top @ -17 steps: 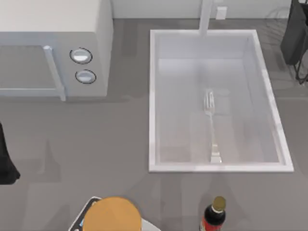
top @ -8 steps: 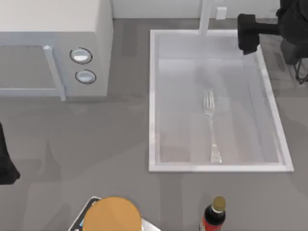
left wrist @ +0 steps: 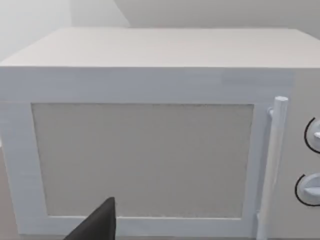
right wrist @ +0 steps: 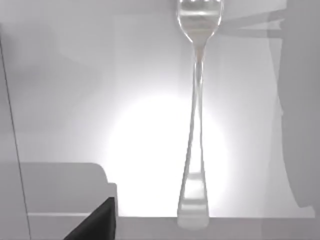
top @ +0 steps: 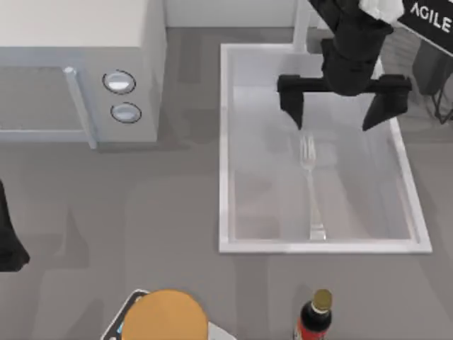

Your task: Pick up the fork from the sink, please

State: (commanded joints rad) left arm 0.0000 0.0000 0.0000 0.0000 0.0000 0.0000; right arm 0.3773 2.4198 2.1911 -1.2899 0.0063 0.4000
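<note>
1. Where the top view looks down on the bench (top: 177, 212), the right gripper (top: 343, 113) hangs over the far half of the sink (top: 224, 142), its jaws spread wide — one dark finger at the left, the other near the sink's right wall.
2. In that view the fork (top: 310, 188) lies flat on the sink floor, tines toward the far end and the widened handle end close to the near rim; the tines sit just nearer than the left finger, a little toward the gap, apart from both fingers.
3. Also there: a white microwave (top: 78, 71) at the bench's left, a dark bottle (top: 315, 319) and an orange round thing (top: 166, 315) at the near edge, and the left arm (top: 8, 237) parked at the left edge.
4. In the left wrist view the microwave (left wrist: 150, 135) door and its upright handle face the camera, with a dark fingertip (left wrist: 97, 225) low in the picture; I cannot tell how those jaws stand.
5. In the right wrist view the fork (right wrist: 196, 125) runs lengthwise across the pale sink floor (right wrist: 100, 100) — one dark fingertip (right wrist: 97, 222) shows well aside of its handle, not touching.
</note>
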